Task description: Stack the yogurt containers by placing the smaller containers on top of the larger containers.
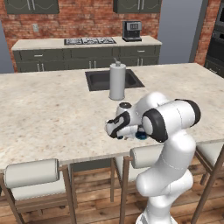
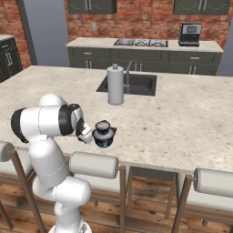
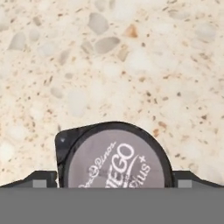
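Note:
In the hand view a yogurt container (image 3: pixel 116 159) with a dark rim and a pale printed lid sits low in the picture. My gripper (image 3: pixel 113 180) is open, one fingertip on each side of the cup with a small gap. In the right base view the gripper (image 2: pixel 88 135) is just left of the wide larger container (image 2: pixel 103 136) with a blue base. A smaller container (image 2: pixel 103 125) shows over it; I cannot tell whether it rests on it or stands behind. In the left base view the dark round top beyond my hand (image 1: pixel 119 131) is part of my wrist, and the blue base (image 1: pixel 141 135) peeks out beside the arm.
A tall grey cylinder (image 1: pixel 117 81) with a knob stands at the near edge of the sink (image 1: pixel 100 78). Padded stool backs (image 2: pixel 93 164) line the counter's near edge. A stove and a coffee machine (image 1: pixel 132 30) sit on the back counter.

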Controlling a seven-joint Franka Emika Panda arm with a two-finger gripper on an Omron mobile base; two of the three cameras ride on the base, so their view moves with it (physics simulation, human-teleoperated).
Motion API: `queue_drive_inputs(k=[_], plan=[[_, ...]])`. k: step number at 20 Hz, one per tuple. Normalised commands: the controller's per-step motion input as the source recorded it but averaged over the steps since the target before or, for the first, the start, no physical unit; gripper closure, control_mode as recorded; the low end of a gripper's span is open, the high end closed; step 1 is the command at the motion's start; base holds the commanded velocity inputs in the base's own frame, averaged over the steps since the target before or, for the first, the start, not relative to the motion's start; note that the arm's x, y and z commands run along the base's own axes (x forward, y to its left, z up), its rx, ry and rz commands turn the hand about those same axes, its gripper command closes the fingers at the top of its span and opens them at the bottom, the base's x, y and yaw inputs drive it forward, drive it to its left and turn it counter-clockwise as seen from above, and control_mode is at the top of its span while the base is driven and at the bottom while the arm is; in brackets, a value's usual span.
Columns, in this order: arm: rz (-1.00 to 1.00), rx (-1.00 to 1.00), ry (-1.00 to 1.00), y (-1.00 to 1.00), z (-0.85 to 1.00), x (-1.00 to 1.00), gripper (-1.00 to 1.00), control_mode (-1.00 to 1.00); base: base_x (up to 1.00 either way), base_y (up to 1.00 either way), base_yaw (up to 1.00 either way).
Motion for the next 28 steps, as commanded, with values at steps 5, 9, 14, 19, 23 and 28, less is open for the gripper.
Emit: queue_drive_inputs(k=[5,9,14,19,23,28], plan=[[0.05,-0.04,0.0,0.0,-0.12,0.25,-1.0,-1.0,0.0,0.0,0.0],[0.05,-0.05,0.0,0.0,-0.13,0.21,-1.0,-1.0,0.0,0.0,0.0],[0.04,-0.02,0.0,0.0,-0.14,0.04,1.0,-1.0,0.0,0.0,0.0],[0.04,-0.01,0.0,0.0,-0.16,0.01,1.0,-1.0,0.0,0.0,0.0],[0.05,0.0,0.0,-0.02,-0.1,0.0,1.0,-1.0,0.0,0.0,0.0],[0.01,0.0,-0.03,0.0,0.04,-0.15,1.0,-1.0,0.0,0.0,0.0]])
